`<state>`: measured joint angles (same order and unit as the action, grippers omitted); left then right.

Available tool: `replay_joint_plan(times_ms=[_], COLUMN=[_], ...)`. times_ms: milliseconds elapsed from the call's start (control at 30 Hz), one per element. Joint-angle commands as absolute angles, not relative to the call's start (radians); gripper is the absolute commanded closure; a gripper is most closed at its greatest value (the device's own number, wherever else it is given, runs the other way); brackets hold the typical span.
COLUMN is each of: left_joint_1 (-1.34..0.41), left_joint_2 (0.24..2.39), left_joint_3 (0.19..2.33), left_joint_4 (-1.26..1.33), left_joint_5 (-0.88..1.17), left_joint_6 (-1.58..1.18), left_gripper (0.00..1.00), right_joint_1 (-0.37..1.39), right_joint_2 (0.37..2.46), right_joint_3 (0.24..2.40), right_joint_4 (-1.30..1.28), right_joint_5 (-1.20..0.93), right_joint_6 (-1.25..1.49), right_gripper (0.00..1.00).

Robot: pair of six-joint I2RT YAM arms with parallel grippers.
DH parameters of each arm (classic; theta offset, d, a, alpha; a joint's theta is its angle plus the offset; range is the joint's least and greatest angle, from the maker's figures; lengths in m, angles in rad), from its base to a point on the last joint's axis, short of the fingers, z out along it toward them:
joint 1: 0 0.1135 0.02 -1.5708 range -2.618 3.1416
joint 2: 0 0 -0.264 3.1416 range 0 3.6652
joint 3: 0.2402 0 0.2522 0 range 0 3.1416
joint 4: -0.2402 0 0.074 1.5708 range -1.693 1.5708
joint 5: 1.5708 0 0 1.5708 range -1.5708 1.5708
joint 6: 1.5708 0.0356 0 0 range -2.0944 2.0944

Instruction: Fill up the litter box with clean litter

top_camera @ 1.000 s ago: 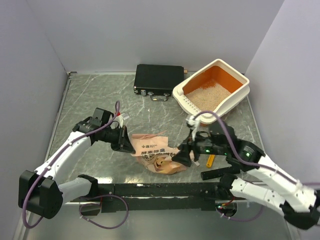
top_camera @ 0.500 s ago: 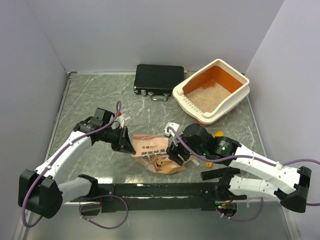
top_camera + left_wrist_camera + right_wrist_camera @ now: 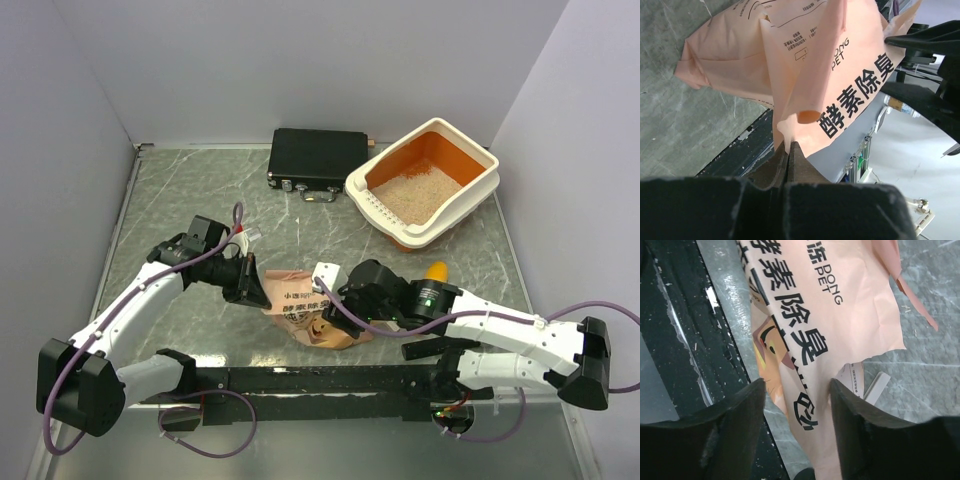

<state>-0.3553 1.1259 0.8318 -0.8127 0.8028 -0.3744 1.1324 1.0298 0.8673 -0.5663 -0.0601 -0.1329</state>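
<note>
The litter box (image 3: pixel 484 181) stands at the back right, cream rim, orange inside, with clean litter (image 3: pixel 415 195) covering its floor. The crumpled printed paper bag (image 3: pixel 310 315) lies at the front middle. My left gripper (image 3: pixel 256 290) is shut on the bag's left edge; in the left wrist view the tips (image 3: pixel 788 145) pinch a fold of the bag (image 3: pixel 805 60). My right gripper (image 3: pixel 345 303) is open at the bag's right end. In the right wrist view its fingers (image 3: pixel 735 410) straddle the bag (image 3: pixel 805 325) without closing on it.
A flat black case (image 3: pixel 318 158) lies at the back, left of the litter box. A yellow-orange scoop (image 3: pixel 436 270) lies behind my right arm. A black rail (image 3: pixel 320 378) runs along the front edge. A white label strip (image 3: pixel 875 386) lies beside the bag.
My right arm has swung left and its open gripper now sits over the bag's right end. The scoop is still in view behind it. My left gripper has not moved.
</note>
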Motion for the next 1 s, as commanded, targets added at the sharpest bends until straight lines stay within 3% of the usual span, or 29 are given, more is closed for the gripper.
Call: replay_joint_plan(times_ms=[0,67,133,167,233,333,567,767,967], left_joint_1=[-0.362,-0.362,-0.362,-0.362,-0.362,-0.362,-0.380,-0.653,-0.810], left_joint_2=[1.127,1.129,1.123,1.120,1.111,1.079,0.918,0.902,0.980], left_joint_3=[0.882,0.887,0.893,0.899,0.925,0.980,0.974,0.905,0.965], left_joint_4=[-0.811,-0.807,-0.798,-0.798,-0.795,-0.759,-0.588,-0.508,-0.518], left_joint_5=[0.819,0.828,0.830,0.819,0.807,0.717,0.664,0.586,0.395], left_joint_6=[-0.354,-0.353,-0.351,-0.347,-0.328,-0.340,-0.302,-0.273,-0.162], left_gripper=[0.99,0.99,0.99,0.99,0.97,0.80,0.65,0.64,0.57], right_joint_1=[1.146,1.144,1.144,1.143,1.144,1.131,1.022,0.881,0.873], right_joint_2=[1.063,1.069,1.074,1.077,1.094,1.121,1.082,1.083,1.124], right_joint_3=[0.868,0.842,0.813,0.816,0.825,0.868,0.910,0.954,0.970], right_joint_4=[-0.574,-0.563,-0.548,-0.540,-0.548,-0.592,-0.644,-0.707,-0.721], right_joint_5=[-0.028,-0.026,-0.029,-0.025,-0.020,-0.031,-0.199,-0.339,-0.417], right_joint_6=[-0.140,-0.120,-0.100,-0.092,-0.063,-0.031,-0.003,-0.003,0.028], right_gripper=[0.48,0.54,0.70,0.86,1.00,1.00,1.00,1.00,1.00])
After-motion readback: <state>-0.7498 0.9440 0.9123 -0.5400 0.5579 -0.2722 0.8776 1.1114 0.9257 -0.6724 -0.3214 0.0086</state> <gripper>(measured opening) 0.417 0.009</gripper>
